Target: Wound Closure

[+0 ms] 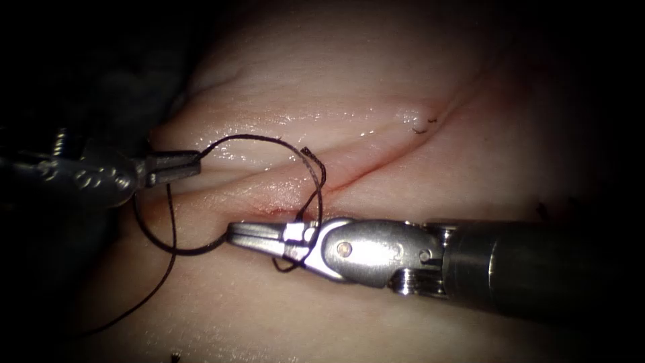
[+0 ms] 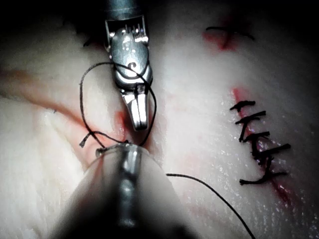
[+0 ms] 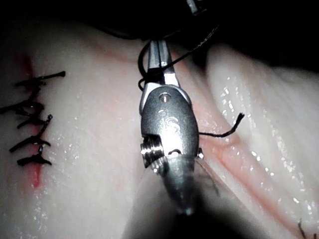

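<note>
The cut (image 1: 376, 165) runs slantwise across the pale tissue (image 1: 322, 74). My left tool (image 1: 191, 165) reaches in from the left with its jaws shut on the dark thread (image 1: 255, 138). From there the thread arcs right to a loop (image 1: 321, 181) wound round my right tool's jaws. A short frayed tail (image 1: 306, 151) sticks up by the cut. My right tool (image 1: 232, 234) lies across the near side of the cut, jaws shut, with the wrap (image 3: 149, 74) around them. Another strand (image 1: 168, 249) curves from its tip leftward. I see no needle.
Finished dark stitches (image 2: 256, 144) (image 3: 32, 124) cross an older closed cut, with red fluid (image 2: 239, 94) beside them. Small cut thread ends (image 1: 420, 128) lie near the far end of the cut. A long strand (image 1: 134, 306) trails toward the near left.
</note>
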